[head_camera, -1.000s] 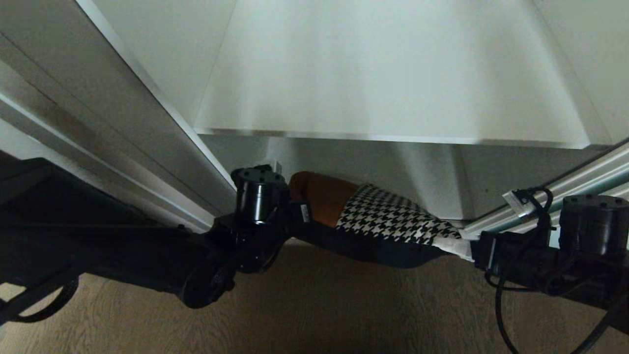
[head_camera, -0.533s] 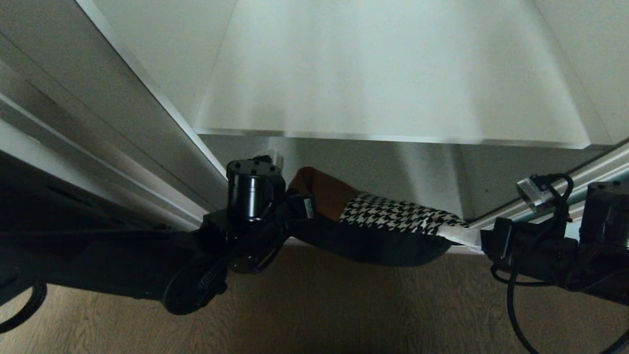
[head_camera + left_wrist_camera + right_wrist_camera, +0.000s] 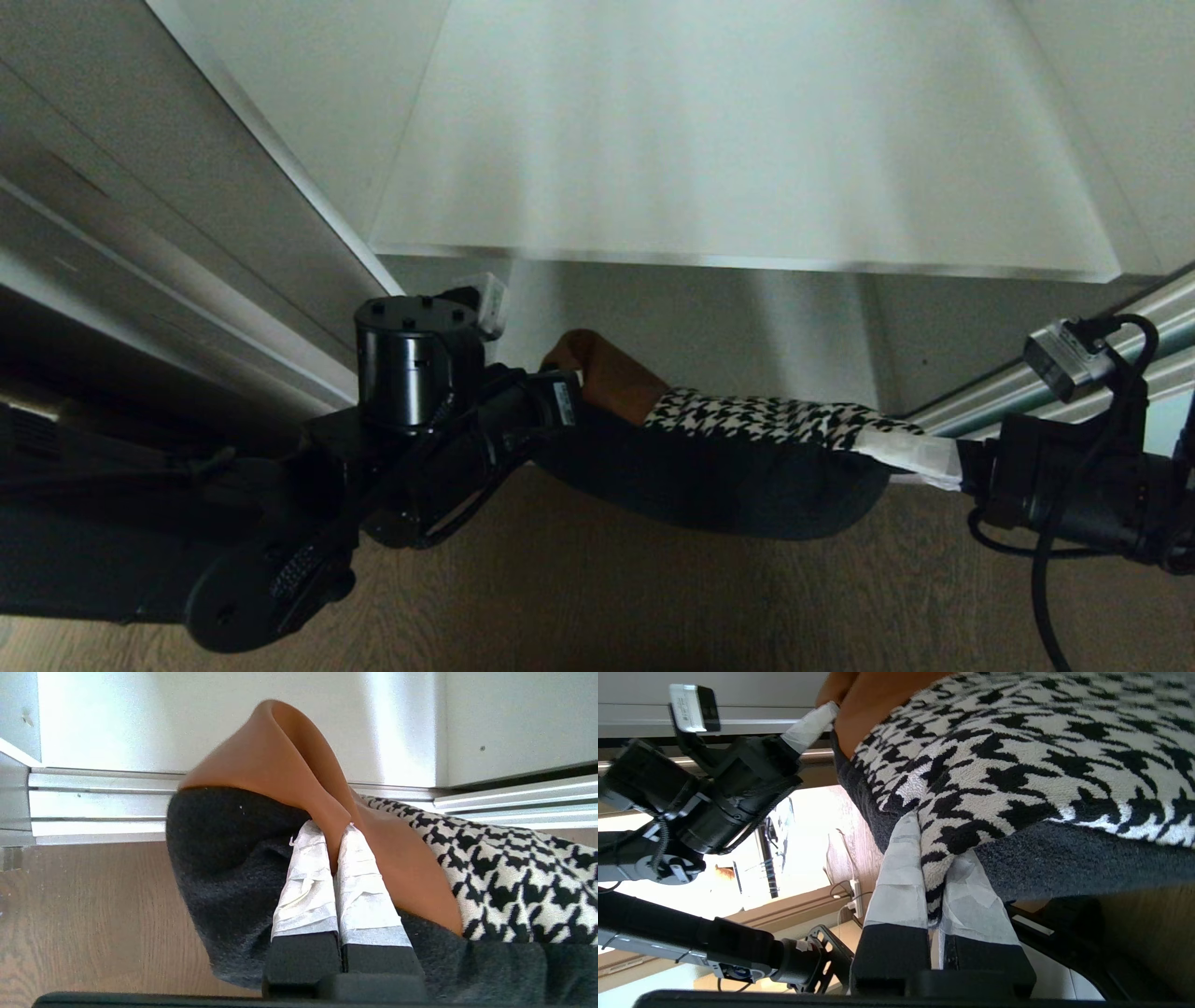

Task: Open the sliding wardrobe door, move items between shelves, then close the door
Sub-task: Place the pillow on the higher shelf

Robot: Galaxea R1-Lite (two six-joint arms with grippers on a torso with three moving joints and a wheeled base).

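The items, a folded bundle of clothes (image 3: 738, 467) in black, rust-brown and houndstooth, hang between my two grippers over the wooden floor, in front of the wardrobe and below the white shelf (image 3: 747, 168). My left gripper (image 3: 571, 397) is shut on the rust-brown piece (image 3: 280, 765) at the bundle's left end; its taped fingers (image 3: 308, 877) pinch a fold. My right gripper (image 3: 910, 453) is shut on the houndstooth piece (image 3: 1017, 756) at the right end. The sliding wardrobe door's silver frame (image 3: 980, 392) runs along the right.
A grey wardrobe panel with a pale edge (image 3: 187, 205) slants along the left, close to my left arm. The shelf's front edge (image 3: 747, 261) overhangs a white wall behind the bundle. Metal floor tracks (image 3: 93, 807) run along the wardrobe's foot. Wooden floor (image 3: 653, 607) lies underneath.
Both grippers have risen. The bundle has been lifted higher over the floor.
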